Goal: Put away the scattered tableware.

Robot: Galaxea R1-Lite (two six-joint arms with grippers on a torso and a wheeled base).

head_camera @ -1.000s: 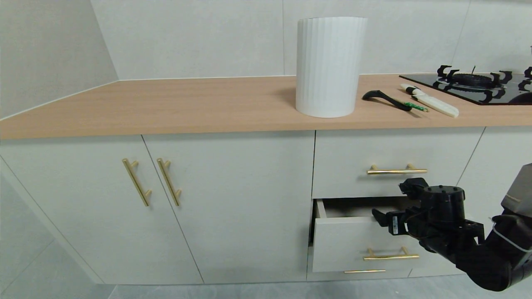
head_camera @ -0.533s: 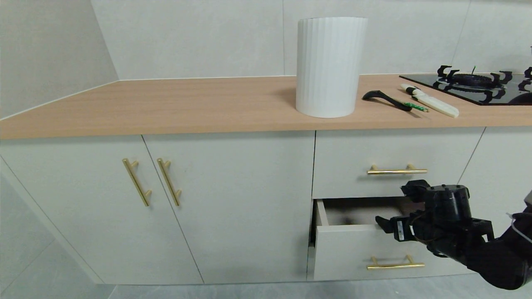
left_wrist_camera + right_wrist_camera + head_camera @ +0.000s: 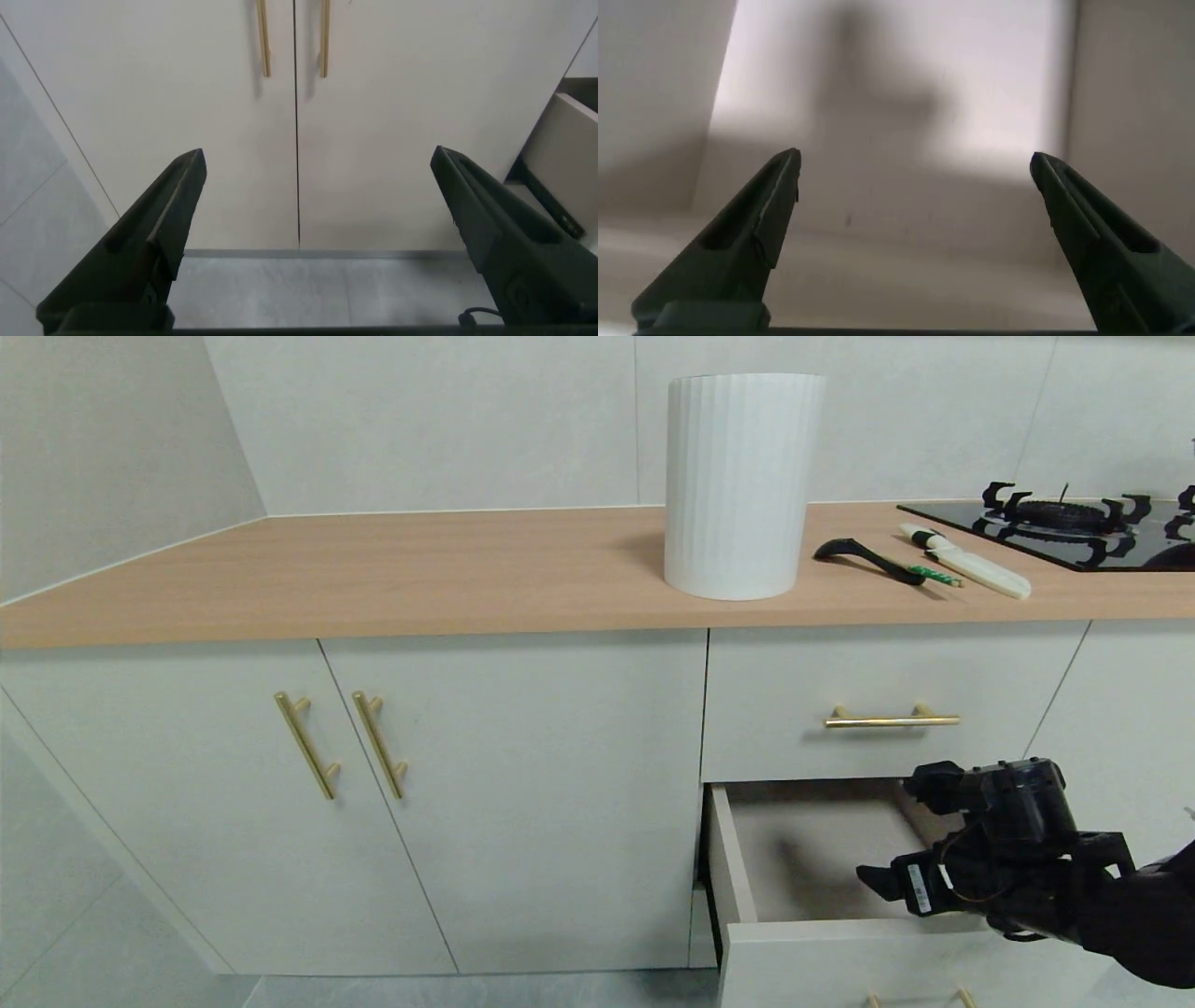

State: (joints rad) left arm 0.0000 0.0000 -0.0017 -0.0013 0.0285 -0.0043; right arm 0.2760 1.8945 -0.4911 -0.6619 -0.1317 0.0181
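Bright, even light throughout, with a soft dark shadow inside the open drawer [image 3: 822,831].

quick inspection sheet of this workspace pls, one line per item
surface: wooden countertop over white cabinets
job's things: black ladle, green-handled utensil, white knife lying near the gas hob; lower drawer pulled open
clutter: tall white ribbed canister, upright beside the ladle
end effectors: right end effector open above the drawer; left end effector open, facing cabinet doors
cables: thin wire on right end effector
surroundings: tiled wall
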